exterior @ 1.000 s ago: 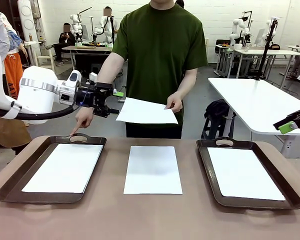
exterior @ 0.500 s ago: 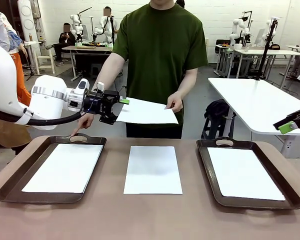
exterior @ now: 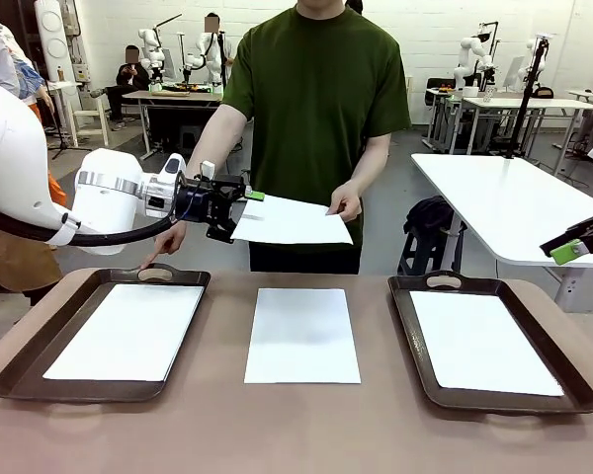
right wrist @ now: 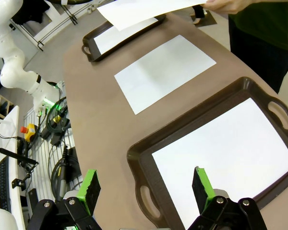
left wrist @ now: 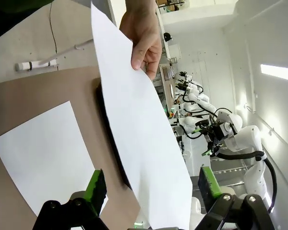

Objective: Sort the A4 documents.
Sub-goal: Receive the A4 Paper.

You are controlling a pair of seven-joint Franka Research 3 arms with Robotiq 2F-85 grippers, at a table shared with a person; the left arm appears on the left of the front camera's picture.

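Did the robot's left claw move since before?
Yes. Against the left tray, the left gripper slid toward picture right, reaching the edge of the held sheet.

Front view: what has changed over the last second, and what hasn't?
The left claw swung rightwards in the picture, up to the held sheet; its open jaws now straddle the sheet's edge without gripping. Unchanged: the person's hand holding that sheet, the other hand pointing at the left tray, the open right claw, the middle sheet.
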